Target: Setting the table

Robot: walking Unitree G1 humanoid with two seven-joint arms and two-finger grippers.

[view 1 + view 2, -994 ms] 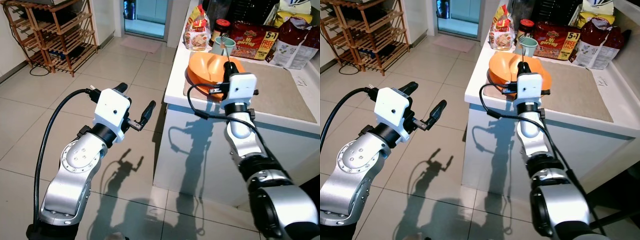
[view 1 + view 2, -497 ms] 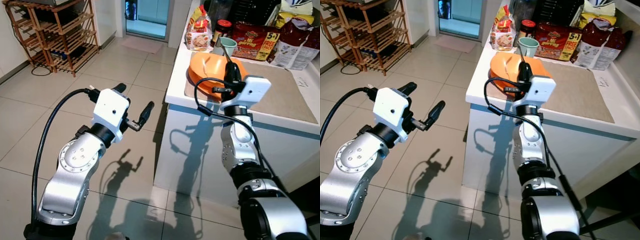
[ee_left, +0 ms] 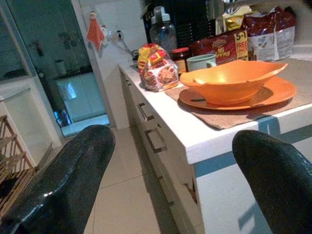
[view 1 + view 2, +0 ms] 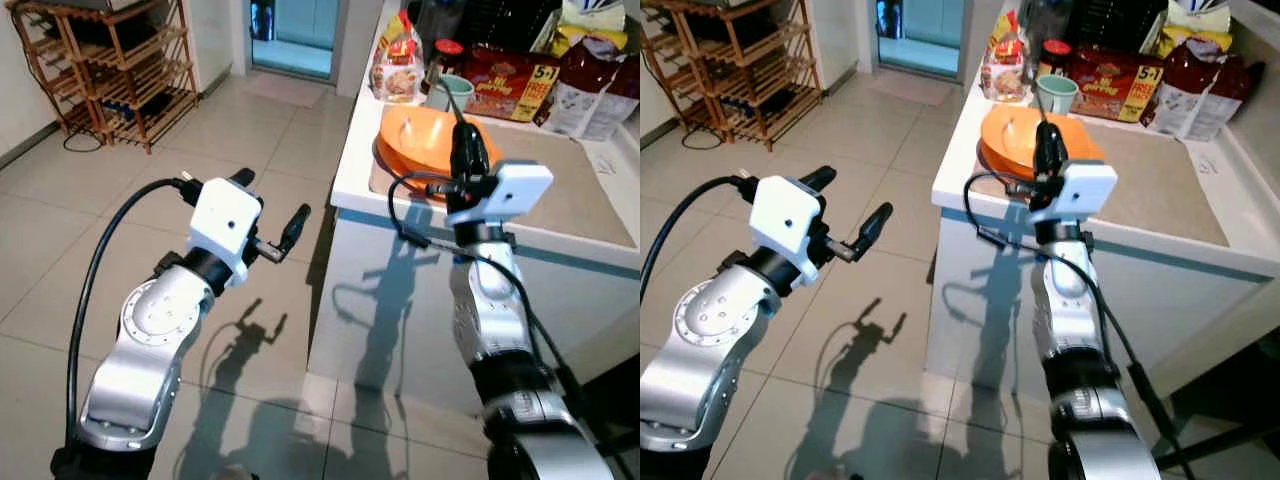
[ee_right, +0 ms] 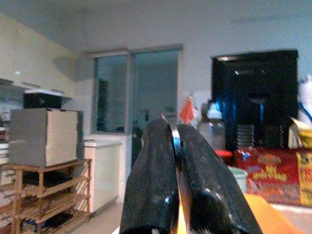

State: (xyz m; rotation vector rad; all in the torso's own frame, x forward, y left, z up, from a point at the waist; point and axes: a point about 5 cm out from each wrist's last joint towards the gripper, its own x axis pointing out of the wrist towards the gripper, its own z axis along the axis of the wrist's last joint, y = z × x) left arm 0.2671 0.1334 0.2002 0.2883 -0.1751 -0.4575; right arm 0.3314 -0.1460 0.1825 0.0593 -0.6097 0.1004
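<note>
Orange bowl (image 4: 432,135) sits on an orange plate (image 3: 273,92) atop a beige mat (image 4: 560,185) near the white counter's (image 4: 352,170) front edge. Right gripper (image 4: 468,150), raised just above the bowl, has its fingers pinched on a thin metal utensil (image 5: 175,141). Left gripper (image 4: 270,215) hangs out over the floor, well apart from the counter, fingers spread and empty.

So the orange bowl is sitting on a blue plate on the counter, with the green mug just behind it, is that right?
Not quite: the plate under the orange bowl is orange too, not blue, as the left wrist view shows. The rest holds: both sit on the counter, with the green mug just behind.
</note>
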